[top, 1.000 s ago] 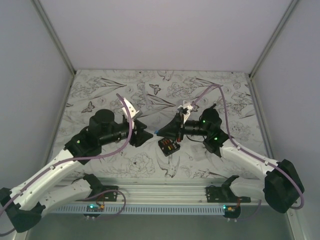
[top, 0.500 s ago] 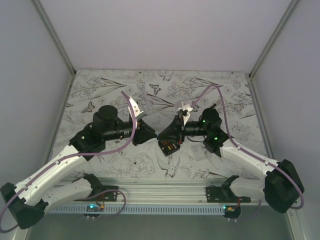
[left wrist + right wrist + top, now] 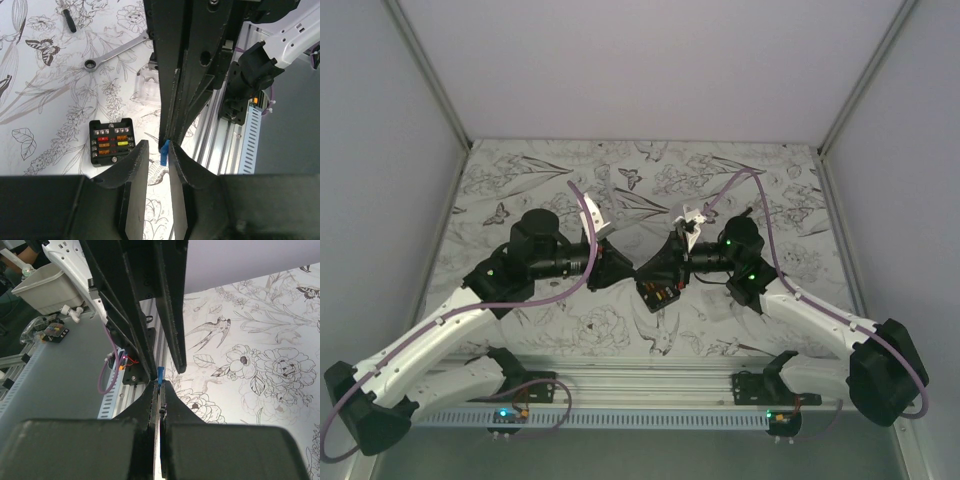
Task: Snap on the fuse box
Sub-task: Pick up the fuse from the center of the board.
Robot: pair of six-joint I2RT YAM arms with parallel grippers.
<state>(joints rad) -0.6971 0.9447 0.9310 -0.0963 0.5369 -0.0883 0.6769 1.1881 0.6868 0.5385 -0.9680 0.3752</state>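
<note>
Centrally above the table (image 3: 520,170), the two grippers are seen tip to tip. The right gripper (image 3: 159,386) is pressed together on a small blue piece (image 3: 160,374), which is pinched at the very ends of its fingers. The left gripper (image 3: 159,146) is spread, and the blue piece is seen in the gap between its fingertips; contact cannot be told.

The fuse box (image 3: 112,142) is set flat on the patterned table, lid off, with red, orange and yellow fuses shown in rows. It lies below the meeting tips, towards the near rail (image 3: 650,375). A clear plastic piece (image 3: 145,86), a wrench (image 3: 117,51) and a short black stick (image 3: 69,21) are spread beyond it, each apart from the box. Bare table is left along the far edge and both side walls.
</note>
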